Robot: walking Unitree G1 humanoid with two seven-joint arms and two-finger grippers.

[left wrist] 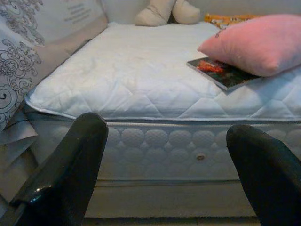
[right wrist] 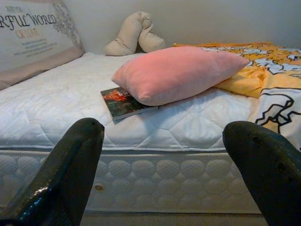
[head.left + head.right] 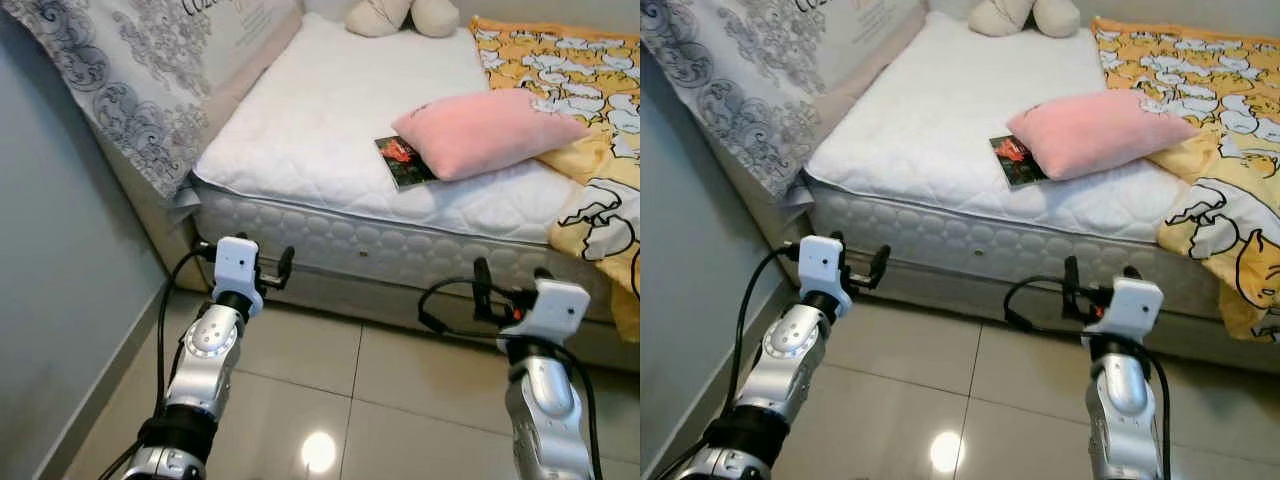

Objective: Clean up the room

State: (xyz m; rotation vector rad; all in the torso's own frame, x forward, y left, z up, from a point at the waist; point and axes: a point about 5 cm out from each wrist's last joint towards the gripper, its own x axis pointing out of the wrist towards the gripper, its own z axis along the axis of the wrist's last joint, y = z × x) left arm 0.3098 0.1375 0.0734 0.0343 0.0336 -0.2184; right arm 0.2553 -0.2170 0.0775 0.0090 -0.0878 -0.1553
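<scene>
Facing the bed [image 3: 330, 130], both arms raised for a reach: left gripper [image 3: 262, 268] and right gripper [image 3: 507, 290] wide open, empty, short of the mattress; book [image 3: 403, 162] tucked under pink pillow [image 3: 485, 130], near edge, right of centre

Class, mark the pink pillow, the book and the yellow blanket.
pink pillow [image 3: 487, 130], left eye view, middle of its top face.
book [image 3: 402, 160], left eye view, exposed cover.
yellow blanket [image 3: 575, 60], left eye view, patterned upper area.
</scene>
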